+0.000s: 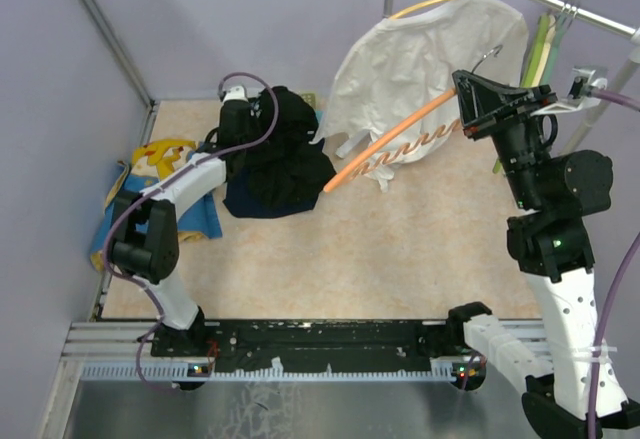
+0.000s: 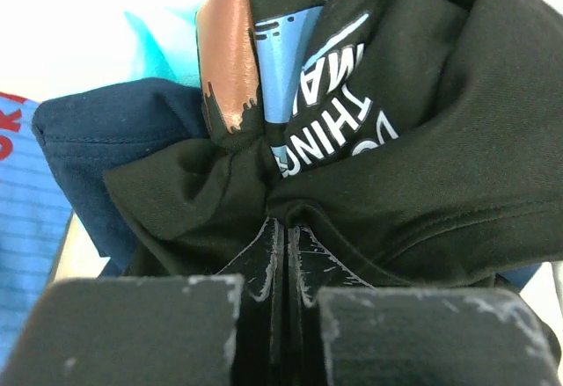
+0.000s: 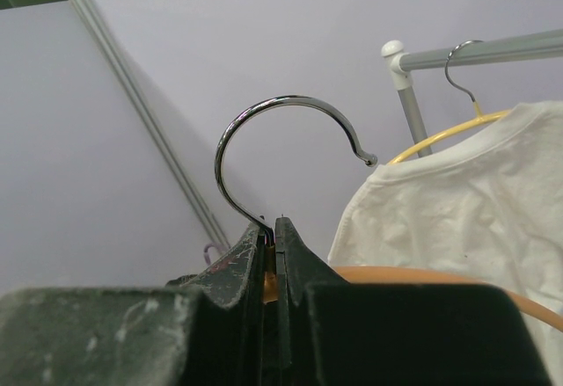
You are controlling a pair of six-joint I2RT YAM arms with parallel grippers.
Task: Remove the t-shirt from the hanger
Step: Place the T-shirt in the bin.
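lilac walls (image 1: 250, 19), speckled beige table (image 1: 400, 249)

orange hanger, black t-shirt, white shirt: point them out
orange hanger (image 1: 390, 143): top view, middle of its long arm
black t-shirt (image 1: 285, 159): top view, middle of the bunched cloth
white shirt (image 1: 420, 59): top view, its chest

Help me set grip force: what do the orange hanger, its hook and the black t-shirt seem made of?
Orange hanger: probably plastic, smooth, evenly coloured. Hook: metal, polished chrome-like, with bright reflections. Black t-shirt: soft matte knit, likely cotton, creasing into folds, with a printed graphic.
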